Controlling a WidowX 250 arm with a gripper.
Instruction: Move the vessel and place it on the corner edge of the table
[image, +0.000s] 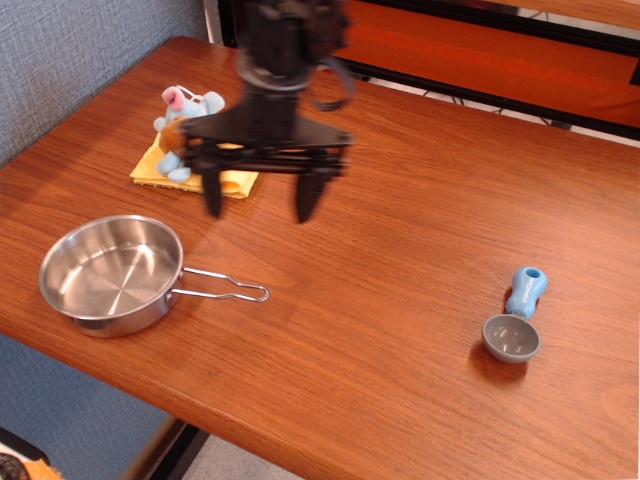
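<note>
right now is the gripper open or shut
Open: the gripper hangs above the table with its two fingers spread wide, nothing between them.

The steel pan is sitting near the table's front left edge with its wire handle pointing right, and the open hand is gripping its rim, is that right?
Not quite. The hand isn't gripping the rim; the observation.image view shows it open and empty in the air, well apart from the steel pan. The rest holds: the pan sits near the table's front left edge, its wire handle pointing right.
</note>
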